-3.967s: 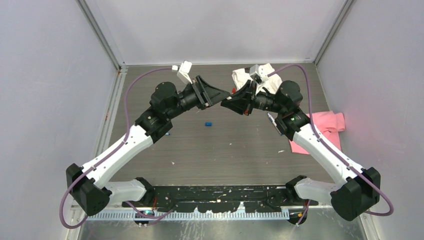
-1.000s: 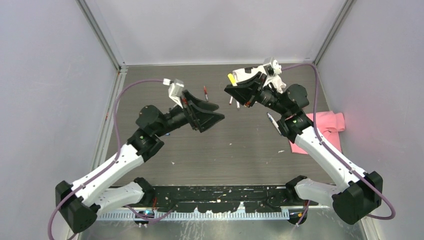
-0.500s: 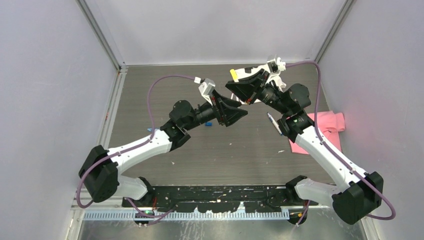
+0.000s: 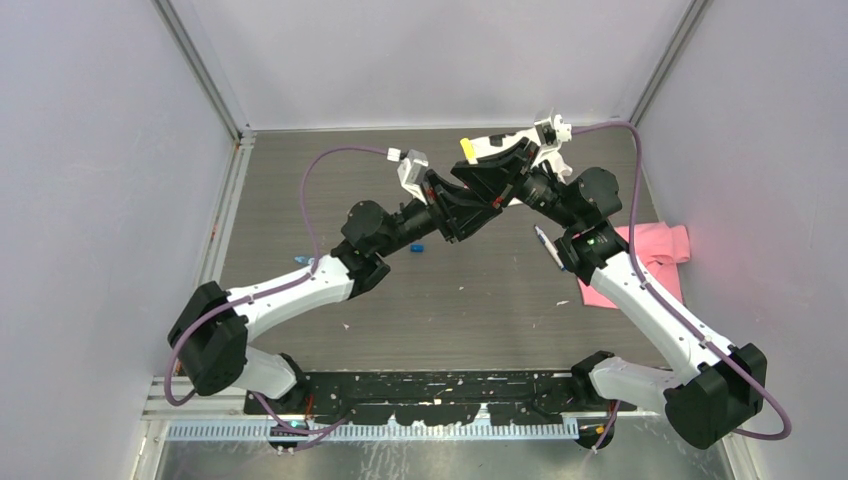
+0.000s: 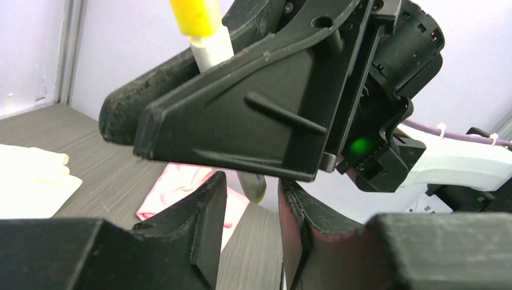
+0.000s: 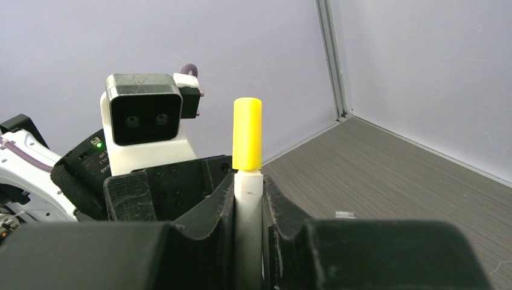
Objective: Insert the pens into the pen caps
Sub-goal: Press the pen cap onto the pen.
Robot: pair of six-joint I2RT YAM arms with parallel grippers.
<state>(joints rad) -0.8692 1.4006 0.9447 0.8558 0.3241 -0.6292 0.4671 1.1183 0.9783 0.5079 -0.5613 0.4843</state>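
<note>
Right hand pinching 1 white pen, yellow cap above its fingers, left hand just beneath, part spread around the pen's lower end, gaps showing

robot lab cell: plain grey walls, alu frame rails, grey tabletop

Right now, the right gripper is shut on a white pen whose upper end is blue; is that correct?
Not quite: the upper end is yellow, not blue, as the right wrist view shows. The rest holds: the right gripper is shut on the white pen.
</note>
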